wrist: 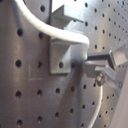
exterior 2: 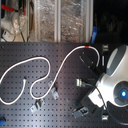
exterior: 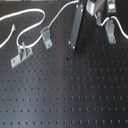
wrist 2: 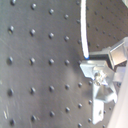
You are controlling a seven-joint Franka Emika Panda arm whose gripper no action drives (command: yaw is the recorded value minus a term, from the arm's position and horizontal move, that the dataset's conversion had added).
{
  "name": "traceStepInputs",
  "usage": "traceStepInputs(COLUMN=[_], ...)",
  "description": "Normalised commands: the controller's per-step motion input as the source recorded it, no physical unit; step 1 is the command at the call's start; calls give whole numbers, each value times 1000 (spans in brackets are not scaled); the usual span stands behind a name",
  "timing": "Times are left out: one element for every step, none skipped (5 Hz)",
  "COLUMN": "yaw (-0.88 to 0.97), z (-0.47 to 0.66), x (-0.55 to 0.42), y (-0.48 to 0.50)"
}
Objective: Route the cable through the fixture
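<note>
- Work surface: black perforated board (exterior: 75,95), a regular grid of small holes across it, seen in both exterior views; matte, with faint pale glare.
- Behind the board, second exterior view: two clear bins or trays (exterior 2: 60,20) with crinkled, shiny contents, side by side along the far edge.
- At the second exterior view's left: a cluttered corner (exterior 2: 12,20) of dark and white items, too blurred to identify.
- Lighting: even, no hard shadows.
</note>
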Motion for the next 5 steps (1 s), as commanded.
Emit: traceStepInputs(yaw=[331, 331, 349, 0, 0], z=[-38, -240, -157, 23, 0], x=[-14, 89, 147, 21, 12], y=[70, 82, 119, 14, -21])
